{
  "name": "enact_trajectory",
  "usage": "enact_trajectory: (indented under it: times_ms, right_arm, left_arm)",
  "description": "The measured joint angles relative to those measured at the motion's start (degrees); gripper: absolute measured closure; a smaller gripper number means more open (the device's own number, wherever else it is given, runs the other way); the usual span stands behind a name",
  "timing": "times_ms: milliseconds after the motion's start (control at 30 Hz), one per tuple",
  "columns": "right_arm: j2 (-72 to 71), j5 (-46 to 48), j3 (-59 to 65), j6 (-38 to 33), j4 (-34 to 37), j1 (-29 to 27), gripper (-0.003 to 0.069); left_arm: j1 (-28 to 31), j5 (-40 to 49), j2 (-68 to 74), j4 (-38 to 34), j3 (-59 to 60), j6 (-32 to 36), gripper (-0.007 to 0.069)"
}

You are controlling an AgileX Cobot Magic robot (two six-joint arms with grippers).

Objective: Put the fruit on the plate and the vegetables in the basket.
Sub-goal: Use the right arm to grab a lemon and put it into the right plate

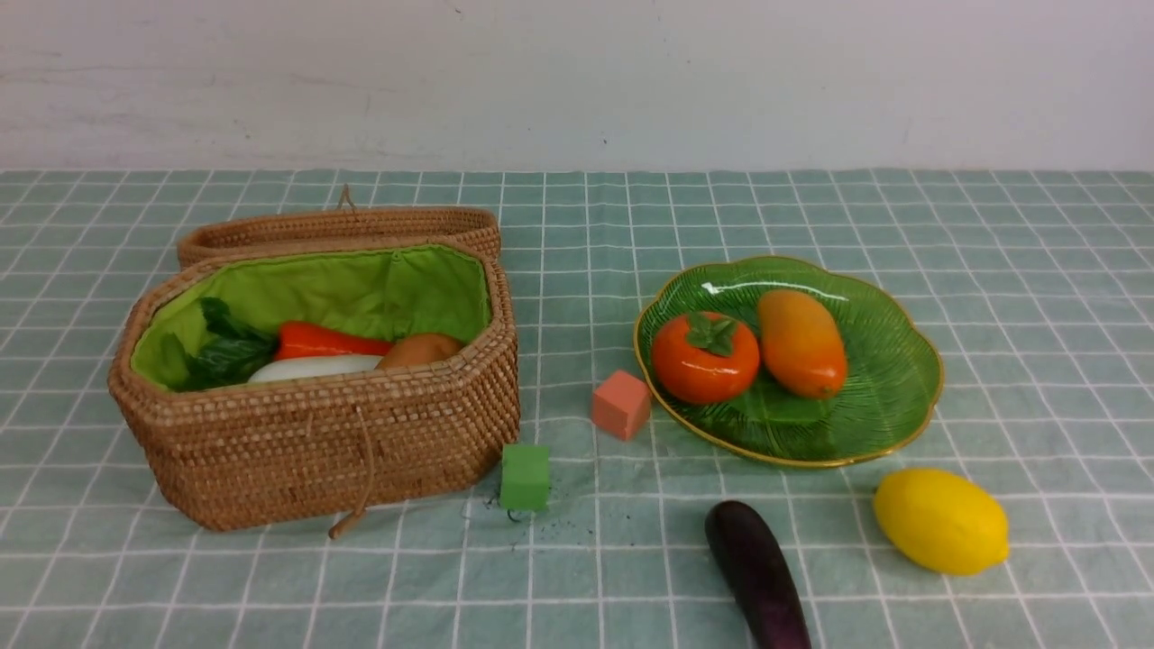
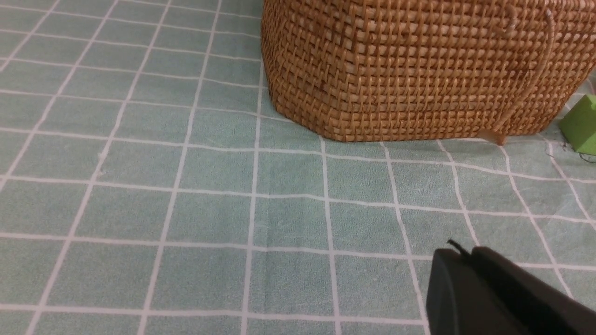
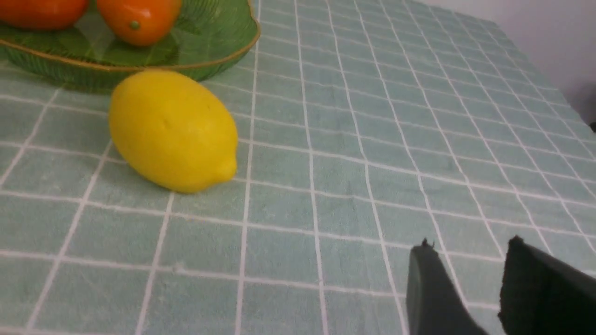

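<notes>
"What's nearest us?"

"The long, dark purple toy eggplant [image 1: 757, 577], lying on the table [image 1: 613, 577] with its near end cut off by the front view. I'd judge it still needs to go in the basket."

"How would you take it?"

"Across its narrow width, near the middle, so neither end droops. It looks glossy and could roll, so I'd centre the jaws before closing."

"And the grippers?"

"The left gripper [image 2: 458, 253] has its fingertips together with nothing between them. The right gripper [image 3: 470, 244] stands partly apart, a modest gap, holding nothing. I'd spread it wider for the plump yellow toy lemon [image 1: 940, 521]."

"Where's that?"

"A little farther off, on the table just beyond the near right rim of the green, leaf-textured glass plate [image 1: 888, 424]. Grip it around its waist, not its pointed tip, lift above the gold rim, and lower it onto the bare right side."

"Why there?"

"The orange-red toy persimmon [image 1: 699, 374] and the oblong yellow-orange toy mango [image 1: 802, 342] take up the left and middle. A drop could knock them."

"And the eggplant's destination?"

"The brown woven wicker basket [image 1: 343, 451], off to the left. Carry it high over the green cube [image 1: 525, 478] and the wall, then release low above the vegetables inside."
</notes>
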Motion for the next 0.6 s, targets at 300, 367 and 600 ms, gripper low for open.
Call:
enact_trajectory:
  times_ms: [300, 367, 600]
  right_arm:
    - [0.0, -21.28, 0.0, 4.13, 5.44, 0.0, 0.0417]
    - [0.0, -25.81, 0.0, 5.8, 5.73, 0.0, 0.0417]
    - [0.06, -34.73, -3.72, 26.65, 9.72, 0.0, 0.0417]
  left_arm:
    - [0.0, 0.0, 0.0, 0.0, 0.0, 0.0, 0.059]
    - [0.0, 0.0, 0.0, 0.0, 0.0, 0.0, 0.0587]
    - [0.0, -0.02, 0.0, 0.0, 0.0, 0.0, 0.0585]
